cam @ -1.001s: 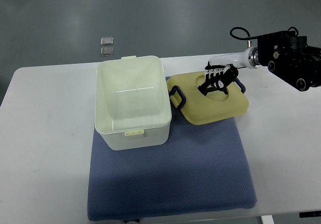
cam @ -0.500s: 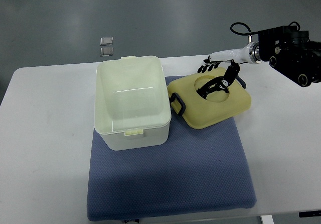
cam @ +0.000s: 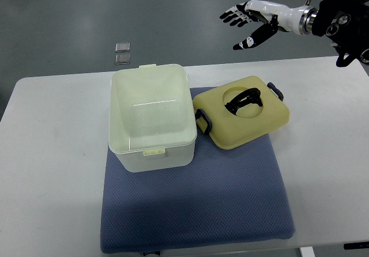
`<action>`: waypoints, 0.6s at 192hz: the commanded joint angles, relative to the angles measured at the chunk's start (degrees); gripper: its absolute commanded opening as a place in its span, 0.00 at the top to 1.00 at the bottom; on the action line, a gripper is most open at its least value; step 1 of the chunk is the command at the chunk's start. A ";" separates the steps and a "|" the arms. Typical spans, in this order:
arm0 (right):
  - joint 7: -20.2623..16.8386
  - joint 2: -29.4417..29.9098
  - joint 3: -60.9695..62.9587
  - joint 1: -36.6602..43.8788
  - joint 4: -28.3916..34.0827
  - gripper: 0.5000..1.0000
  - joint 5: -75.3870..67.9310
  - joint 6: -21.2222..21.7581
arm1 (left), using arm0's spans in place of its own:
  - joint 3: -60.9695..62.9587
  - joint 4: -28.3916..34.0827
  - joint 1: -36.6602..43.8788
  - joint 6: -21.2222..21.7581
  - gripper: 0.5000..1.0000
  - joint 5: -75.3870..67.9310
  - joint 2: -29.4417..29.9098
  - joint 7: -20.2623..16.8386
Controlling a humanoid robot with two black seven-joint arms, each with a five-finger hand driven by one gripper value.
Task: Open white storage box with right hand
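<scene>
The white storage box [cam: 151, 116] stands open on the blue mat [cam: 196, 199], left of centre. Its yellow lid [cam: 241, 118], with dark side latches and a black handle in a round recess, lies flat on the mat to the right of the box, close up against it, with its right end reaching past the mat over the table. My right hand [cam: 245, 22] is raised well above and behind the lid, over the far table edge. Its fingers are spread and it holds nothing. The left arm is out of view.
The white table [cam: 52, 170] carries the mat. Two small grey squares [cam: 123, 52] lie on the floor behind the box. My right forearm [cam: 340, 18] enters from the upper right corner.
My right hand let go of the lid's handle and rose up and back, away from the lid. The lid stays on the mat beside the box.
</scene>
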State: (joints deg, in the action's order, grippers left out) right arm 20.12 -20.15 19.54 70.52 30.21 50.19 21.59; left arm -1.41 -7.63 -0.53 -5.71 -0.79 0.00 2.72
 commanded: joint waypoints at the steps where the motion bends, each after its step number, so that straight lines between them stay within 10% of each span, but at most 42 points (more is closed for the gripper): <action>1: -0.17 0.73 6.21 -3.02 -0.32 0.32 -11.33 -5.41 | 0.00 0.07 0.00 0.00 0.00 -0.01 0.00 0.00; 61: -1.93 3.36 10.70 -11.28 -0.41 0.32 -39.47 -15.17 | -0.09 0.16 0.00 0.00 0.00 -0.01 0.00 0.00; 115: -6.59 4.15 10.26 -16.11 -0.24 0.31 -40.44 -15.26 | 0.00 0.34 0.09 0.00 0.00 -0.01 0.00 0.00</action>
State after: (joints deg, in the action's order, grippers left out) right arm 14.39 -16.04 30.17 55.92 29.91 9.75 6.14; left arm -1.42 -7.31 -0.48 -5.68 -0.79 0.00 2.72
